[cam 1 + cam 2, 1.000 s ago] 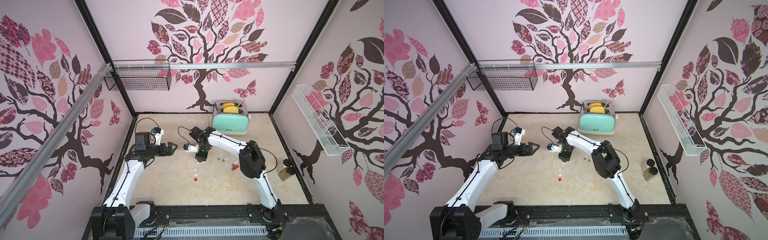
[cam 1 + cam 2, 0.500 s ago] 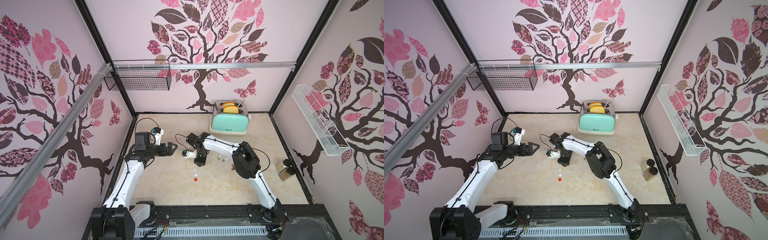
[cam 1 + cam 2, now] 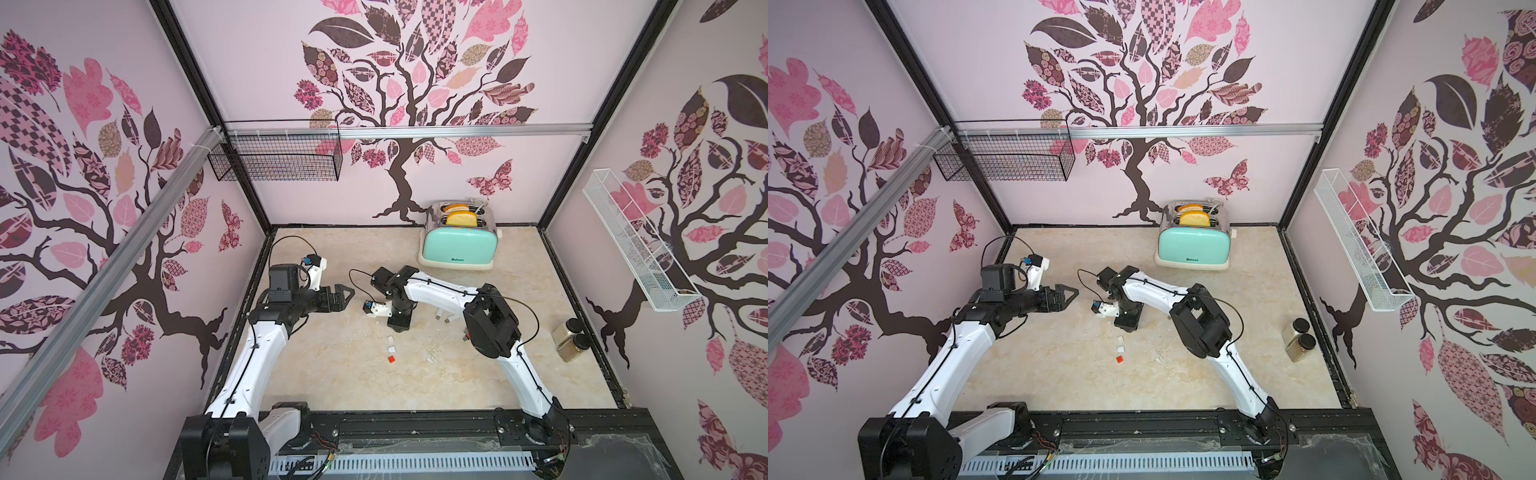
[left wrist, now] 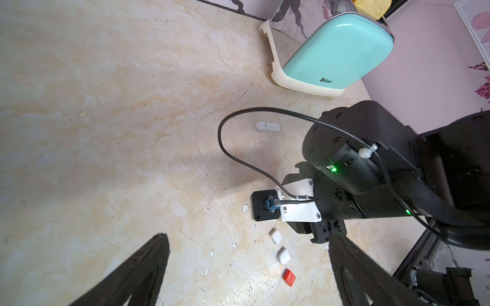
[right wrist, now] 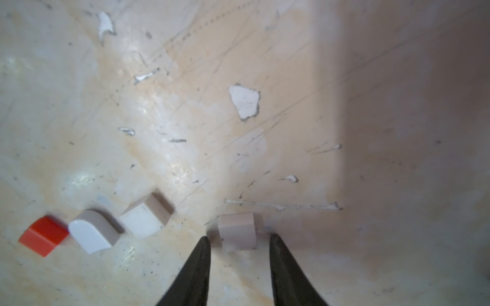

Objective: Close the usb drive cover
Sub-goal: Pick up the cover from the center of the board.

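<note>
My right gripper points down at the table, open, its jaws narrowly either side of a pale usb drive cover without touching it. Beside that cover lie two white covers and a red one; in both top views they form a short row just in front of the right gripper. Two small usb drives lie by the right forearm. A capped white drive shows in the left wrist view. My left gripper hovers open to the left, holding nothing.
A mint toaster with bread stands at the back. Two spice jars sit by the right wall. A black wire basket and a white rack hang on the walls. The tabletop is scratched and chipped.
The right gripper has come forward and down over the row of covers, and its jaws have narrowed. The left arm has not moved.
</note>
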Robot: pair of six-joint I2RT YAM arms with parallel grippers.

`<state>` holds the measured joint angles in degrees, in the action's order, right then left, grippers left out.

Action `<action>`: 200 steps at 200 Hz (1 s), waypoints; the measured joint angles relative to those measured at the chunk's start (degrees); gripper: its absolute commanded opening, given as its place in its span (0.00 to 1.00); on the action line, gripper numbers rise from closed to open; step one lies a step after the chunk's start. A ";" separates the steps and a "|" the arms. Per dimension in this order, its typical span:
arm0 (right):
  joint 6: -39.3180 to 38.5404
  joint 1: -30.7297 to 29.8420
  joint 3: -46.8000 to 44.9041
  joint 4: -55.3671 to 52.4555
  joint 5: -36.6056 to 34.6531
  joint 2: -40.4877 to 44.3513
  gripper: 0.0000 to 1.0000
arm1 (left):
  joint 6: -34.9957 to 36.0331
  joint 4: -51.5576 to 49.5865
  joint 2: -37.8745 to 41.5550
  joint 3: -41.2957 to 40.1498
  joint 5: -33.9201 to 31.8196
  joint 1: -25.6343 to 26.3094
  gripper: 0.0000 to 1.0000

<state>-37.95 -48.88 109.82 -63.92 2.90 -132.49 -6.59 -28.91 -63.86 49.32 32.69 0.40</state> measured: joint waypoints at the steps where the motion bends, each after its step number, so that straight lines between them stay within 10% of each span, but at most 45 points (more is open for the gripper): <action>1: 0.00 0.00 0.00 -0.02 0.02 0.00 0.39 | 0.00 -0.02 0.00 0.00 0.02 0.00 0.98; 200: 0.24 -0.46 0.00 0.13 0.55 -0.04 0.22 | -0.02 -0.35 0.07 0.09 0.57 -0.07 0.98</action>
<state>-37.71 -49.34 109.82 -63.79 3.44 -132.53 -6.61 -29.26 -63.79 49.41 33.26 0.34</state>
